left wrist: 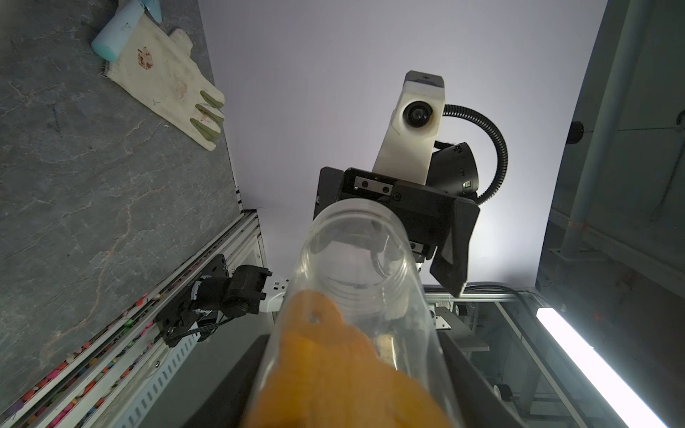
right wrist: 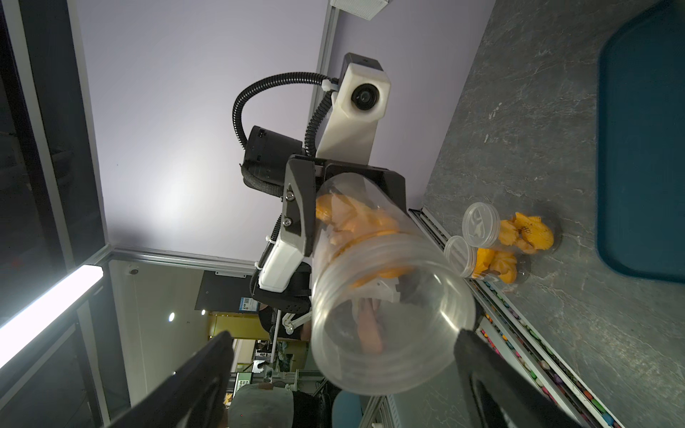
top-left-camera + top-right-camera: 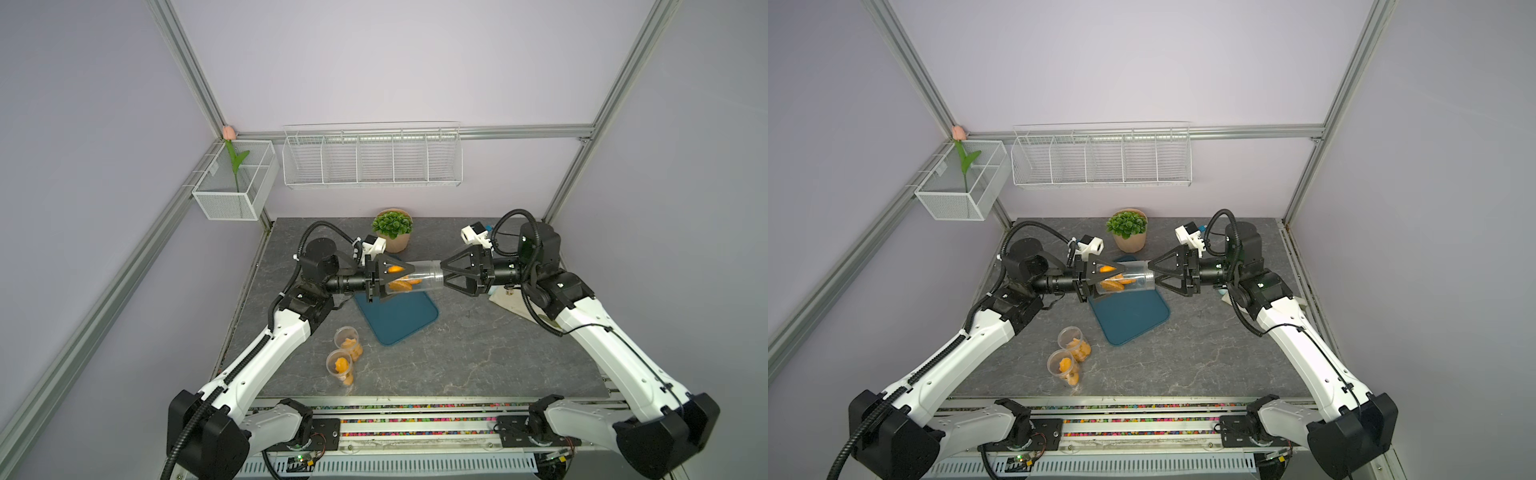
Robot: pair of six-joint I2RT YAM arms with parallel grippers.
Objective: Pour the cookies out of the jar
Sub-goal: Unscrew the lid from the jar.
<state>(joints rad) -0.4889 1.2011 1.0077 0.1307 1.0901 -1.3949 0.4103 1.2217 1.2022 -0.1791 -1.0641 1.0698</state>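
My left gripper (image 3: 395, 280) clenches the jar (image 3: 424, 274) sideways over the tray (image 3: 399, 322), its lid still on; my right gripper (image 3: 443, 274) hangs released at its mouth.

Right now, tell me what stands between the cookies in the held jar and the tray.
The lid: the right gripper's open jaws flank the jar's mouth, where the cookies must come out. A clear lid still closes it. The tray lies below the jar.
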